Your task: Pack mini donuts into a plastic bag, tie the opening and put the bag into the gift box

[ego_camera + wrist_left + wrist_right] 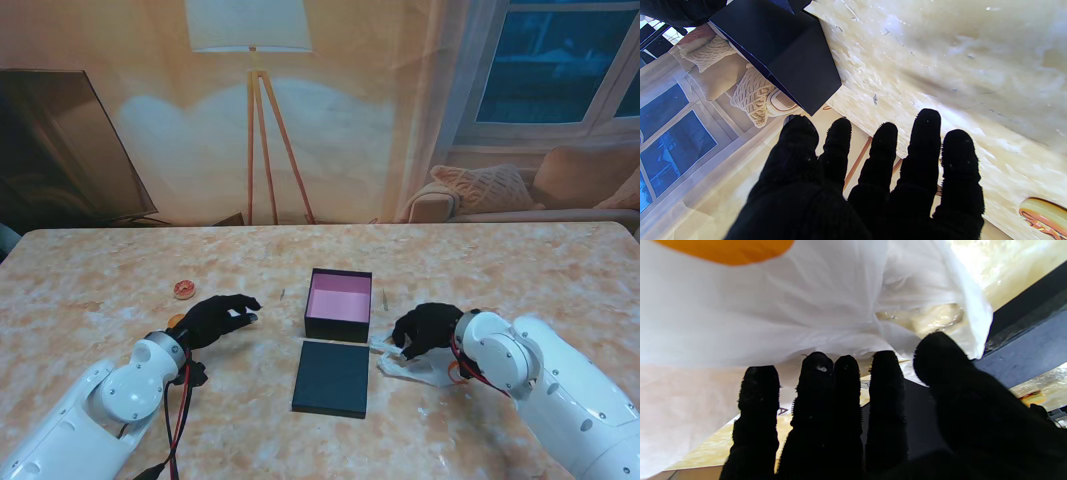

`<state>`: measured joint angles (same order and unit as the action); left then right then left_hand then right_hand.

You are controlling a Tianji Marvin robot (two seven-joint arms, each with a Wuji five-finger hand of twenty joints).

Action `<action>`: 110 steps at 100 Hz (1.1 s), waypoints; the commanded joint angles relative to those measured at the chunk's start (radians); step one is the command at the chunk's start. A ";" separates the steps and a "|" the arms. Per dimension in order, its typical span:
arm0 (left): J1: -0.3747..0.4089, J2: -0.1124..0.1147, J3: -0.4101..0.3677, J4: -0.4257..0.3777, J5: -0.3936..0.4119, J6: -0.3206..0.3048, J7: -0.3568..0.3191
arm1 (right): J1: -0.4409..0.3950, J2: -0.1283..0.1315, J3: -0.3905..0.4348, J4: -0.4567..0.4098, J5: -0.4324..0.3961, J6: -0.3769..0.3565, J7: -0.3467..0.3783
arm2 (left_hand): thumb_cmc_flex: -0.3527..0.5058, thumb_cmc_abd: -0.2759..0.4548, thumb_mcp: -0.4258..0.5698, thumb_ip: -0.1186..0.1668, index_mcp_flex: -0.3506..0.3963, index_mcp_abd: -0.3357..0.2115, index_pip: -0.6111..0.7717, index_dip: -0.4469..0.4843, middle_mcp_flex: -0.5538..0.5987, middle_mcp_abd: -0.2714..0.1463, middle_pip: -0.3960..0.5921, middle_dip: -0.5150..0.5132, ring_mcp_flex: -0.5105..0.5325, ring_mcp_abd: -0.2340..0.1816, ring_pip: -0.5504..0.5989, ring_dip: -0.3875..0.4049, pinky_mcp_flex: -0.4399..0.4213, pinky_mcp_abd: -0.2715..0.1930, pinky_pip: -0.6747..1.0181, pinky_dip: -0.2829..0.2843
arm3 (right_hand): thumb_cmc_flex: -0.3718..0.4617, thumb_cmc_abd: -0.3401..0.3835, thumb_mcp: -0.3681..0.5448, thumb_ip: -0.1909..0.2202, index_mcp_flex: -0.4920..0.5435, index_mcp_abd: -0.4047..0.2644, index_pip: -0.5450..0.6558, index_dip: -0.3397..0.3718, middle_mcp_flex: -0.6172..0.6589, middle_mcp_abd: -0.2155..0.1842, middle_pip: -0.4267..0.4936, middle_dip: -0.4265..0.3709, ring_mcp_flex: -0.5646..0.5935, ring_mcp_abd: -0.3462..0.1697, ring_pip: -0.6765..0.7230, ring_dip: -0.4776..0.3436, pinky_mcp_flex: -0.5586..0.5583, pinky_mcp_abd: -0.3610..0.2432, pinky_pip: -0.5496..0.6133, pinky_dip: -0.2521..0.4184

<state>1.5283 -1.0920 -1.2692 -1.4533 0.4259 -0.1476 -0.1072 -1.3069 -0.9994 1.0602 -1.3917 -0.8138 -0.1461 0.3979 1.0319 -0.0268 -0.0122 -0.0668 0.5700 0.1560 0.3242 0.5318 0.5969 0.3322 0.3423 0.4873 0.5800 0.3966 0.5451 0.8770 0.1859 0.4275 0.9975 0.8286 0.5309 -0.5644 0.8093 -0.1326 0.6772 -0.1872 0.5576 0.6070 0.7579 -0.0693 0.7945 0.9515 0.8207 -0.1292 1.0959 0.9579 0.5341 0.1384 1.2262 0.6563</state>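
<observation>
My right hand is curled over the far edge of a white plastic bag that lies right of the black lid. In the right wrist view its fingertips and thumb press on the bag, and an orange donut shows through the film. My left hand hovers open over the table left of the gift box, fingers spread and holding nothing. A glazed mini donut lies just beyond that hand, also seen as the donut in the left wrist view.
The gift box stands open with a pink inside, its dark wall close to my left hand. Its lid lies flat, nearer to me. Thin sticks lie beside the box. Something orange sits by my left wrist.
</observation>
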 commanded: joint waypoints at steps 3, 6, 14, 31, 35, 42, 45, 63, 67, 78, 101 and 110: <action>0.003 -0.002 0.000 -0.006 -0.002 0.005 -0.014 | 0.000 0.000 -0.010 0.005 -0.004 -0.013 0.025 | 0.019 -0.005 -0.001 0.012 0.024 -0.008 -0.015 -0.008 0.006 -0.012 0.006 -0.005 0.017 -0.003 0.024 0.003 -0.013 0.000 -0.005 0.014 | -0.034 -0.041 0.030 0.020 -0.020 -0.005 -0.025 0.019 -0.041 -0.011 0.015 0.008 -0.015 -0.021 0.021 -0.003 -0.010 -0.010 0.009 -0.008; 0.003 -0.002 0.000 -0.006 -0.001 0.005 -0.014 | 0.002 0.001 -0.013 0.006 -0.005 -0.014 0.028 | 0.019 -0.005 -0.001 0.012 0.024 -0.009 -0.015 -0.008 0.005 -0.012 0.005 -0.006 0.017 -0.005 0.024 0.003 -0.013 0.000 -0.006 0.013 | -0.041 -0.056 0.049 0.016 -0.014 -0.018 -0.014 0.025 -0.055 -0.008 0.018 0.014 -0.027 -0.020 0.022 0.002 -0.018 -0.008 0.002 -0.005; 0.004 -0.002 0.000 -0.007 0.000 0.003 -0.013 | 0.008 0.002 -0.021 0.010 -0.016 -0.018 0.030 | 0.020 -0.006 -0.002 0.012 0.024 -0.010 -0.015 -0.008 0.006 -0.013 0.006 -0.005 0.016 -0.005 0.023 0.003 -0.016 -0.001 -0.009 0.012 | -0.037 -0.083 0.074 0.013 0.012 -0.045 0.015 0.040 -0.084 0.007 0.012 0.019 -0.053 -0.013 0.017 0.006 -0.039 -0.001 -0.009 -0.003; 0.005 -0.002 -0.001 -0.007 0.006 0.003 -0.010 | 0.019 0.002 -0.044 0.024 -0.013 -0.004 0.029 | 0.019 -0.005 -0.002 0.012 0.024 -0.009 -0.016 -0.008 0.006 -0.012 0.005 -0.006 0.014 -0.005 0.019 0.001 -0.032 -0.002 -0.029 0.003 | 0.041 -0.185 0.075 -0.145 0.056 -0.140 0.257 -0.027 -0.108 0.032 -0.002 0.021 -0.084 0.012 0.003 0.013 -0.079 0.018 -0.037 0.012; 0.005 -0.002 -0.001 -0.007 0.007 0.004 -0.009 | 0.022 0.001 -0.050 0.028 -0.004 0.002 0.027 | 0.020 -0.005 -0.001 0.012 0.025 -0.008 -0.016 -0.007 0.006 -0.012 0.005 -0.006 0.013 -0.006 0.019 0.001 -0.036 -0.004 -0.034 0.001 | 0.059 -0.196 0.073 -0.151 0.060 -0.156 0.298 -0.025 -0.111 0.037 -0.004 0.019 -0.089 0.017 0.001 0.013 -0.090 0.023 -0.044 0.010; 0.005 -0.002 -0.002 -0.007 0.009 0.004 -0.009 | 0.024 -0.001 -0.056 0.031 0.006 0.011 0.024 | 0.018 -0.004 -0.002 0.012 0.025 -0.008 -0.016 -0.008 0.008 -0.013 0.005 -0.005 0.012 -0.006 0.017 0.000 -0.049 -0.002 -0.050 -0.005 | 0.087 -0.192 0.083 -0.149 0.087 -0.171 0.337 -0.017 -0.113 0.043 -0.006 0.017 -0.094 0.024 -0.002 0.013 -0.101 0.031 -0.047 0.010; 0.006 -0.002 -0.002 -0.008 0.009 0.005 -0.008 | 0.026 -0.001 -0.057 0.032 0.009 0.013 0.024 | 0.019 -0.004 -0.002 0.012 0.025 -0.009 -0.016 -0.007 0.008 -0.013 0.005 -0.005 0.012 -0.007 0.017 0.000 -0.051 -0.003 -0.055 -0.007 | 0.099 -0.180 0.086 -0.147 0.100 -0.180 0.354 -0.008 -0.112 0.044 -0.008 0.015 -0.096 0.027 -0.005 0.011 -0.105 0.033 -0.049 0.010; 0.007 -0.002 -0.002 -0.008 0.013 0.003 -0.006 | 0.033 -0.003 -0.066 0.041 0.042 0.018 0.028 | 0.018 -0.004 -0.003 0.011 0.026 -0.010 -0.016 -0.005 0.011 -0.016 0.005 -0.005 0.013 -0.010 0.014 -0.001 -0.071 0.001 -0.092 -0.020 | 0.159 -0.123 0.127 -0.107 0.104 -0.152 0.418 0.109 -0.120 0.054 -0.053 -0.014 -0.116 0.050 -0.073 -0.028 -0.120 0.034 -0.055 0.004; 0.007 -0.002 -0.003 -0.008 0.014 0.002 -0.007 | 0.034 -0.003 -0.066 0.040 0.048 0.019 0.032 | 0.018 -0.004 -0.002 0.011 0.025 -0.009 -0.017 -0.005 0.012 -0.015 0.006 -0.004 0.013 -0.010 0.013 -0.001 -0.069 0.000 -0.092 -0.020 | 0.160 -0.108 0.160 -0.088 0.071 -0.128 0.418 0.199 -0.133 0.064 -0.079 -0.020 -0.131 0.061 -0.106 -0.053 -0.130 0.033 -0.058 0.003; 0.008 -0.001 -0.003 -0.009 0.013 0.003 -0.008 | 0.028 -0.004 -0.058 0.037 0.063 0.018 0.036 | 0.020 -0.005 -0.001 0.012 0.026 -0.008 -0.016 -0.004 0.018 -0.013 0.009 -0.003 0.015 -0.008 0.014 -0.001 -0.068 0.003 -0.094 -0.019 | 0.131 -0.084 0.266 -0.032 0.002 -0.067 0.451 0.372 -0.145 0.076 -0.112 -0.019 -0.150 0.075 -0.157 -0.091 -0.145 0.031 -0.061 0.003; 0.008 -0.001 -0.004 -0.010 0.008 0.004 -0.012 | 0.013 -0.009 -0.037 0.035 0.086 0.014 0.012 | 0.019 -0.002 -0.002 0.012 0.025 -0.009 -0.018 -0.005 0.029 -0.016 0.016 0.001 0.021 -0.008 0.018 0.001 -0.053 0.001 -0.082 -0.009 | 0.086 -0.100 0.454 0.039 -0.036 -0.011 0.542 0.599 -0.139 0.079 -0.147 -0.041 -0.162 0.111 -0.226 -0.105 -0.157 0.036 -0.077 -0.008; 0.008 -0.001 -0.004 -0.010 0.008 0.003 -0.011 | 0.015 -0.013 -0.038 0.045 0.089 0.010 -0.007 | 0.018 -0.002 -0.002 0.012 0.024 -0.010 -0.019 -0.006 0.031 -0.016 0.019 0.003 0.022 -0.007 0.018 0.001 -0.053 0.002 -0.080 -0.007 | 0.105 -0.181 0.441 -0.032 0.008 -0.041 0.614 0.692 -0.093 0.060 -0.128 -0.043 -0.123 0.104 -0.235 -0.121 -0.129 0.035 -0.080 -0.022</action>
<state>1.5310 -1.0918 -1.2713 -1.4544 0.4339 -0.1467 -0.1045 -1.2836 -1.0025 1.0274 -1.3550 -0.7238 -0.1302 0.3936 1.0319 -0.0268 -0.0122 -0.0668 0.5822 0.1560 0.3242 0.5318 0.6115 0.3322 0.3524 0.4873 0.5890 0.3965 0.5455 0.8769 0.1358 0.4275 0.9098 0.8215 0.6330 -0.6941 1.2226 -0.1321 0.6460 -0.1990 1.0898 1.2491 0.6366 -0.0010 0.6738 0.9191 0.6724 -0.0272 0.8656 0.8579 0.3894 0.1662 1.1522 0.6529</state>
